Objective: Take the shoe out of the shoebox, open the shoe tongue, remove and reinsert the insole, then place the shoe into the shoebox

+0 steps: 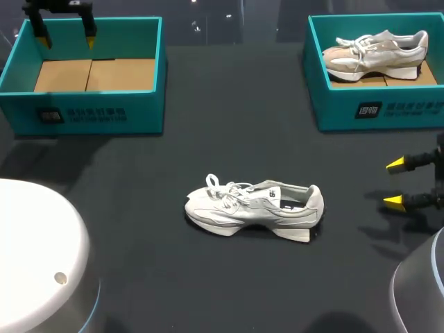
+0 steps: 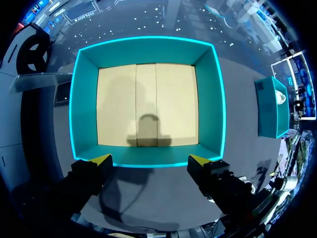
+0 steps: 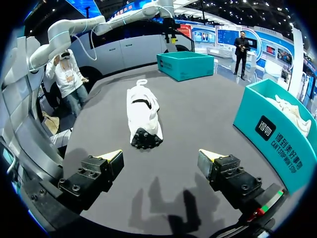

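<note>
Your right gripper (image 3: 161,157), jaws spread, sits at three o'clock of the shoe (image 1: 253,206). Your left gripper (image 2: 149,159), also spread, hovers over the empty box (image 2: 148,49) at ten. The shoe looks out, so open the tongue (image 1: 269,189) next.

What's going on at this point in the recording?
Nothing is being held right now. A white sneaker stands on its sole in the middle of the table, outside both boxes. The left gripper hangs open over the empty teal shoebox at far left. The right gripper is open at the right, pointed at the sneaker's heel. A second sneaker sits in the other shoebox.
</note>
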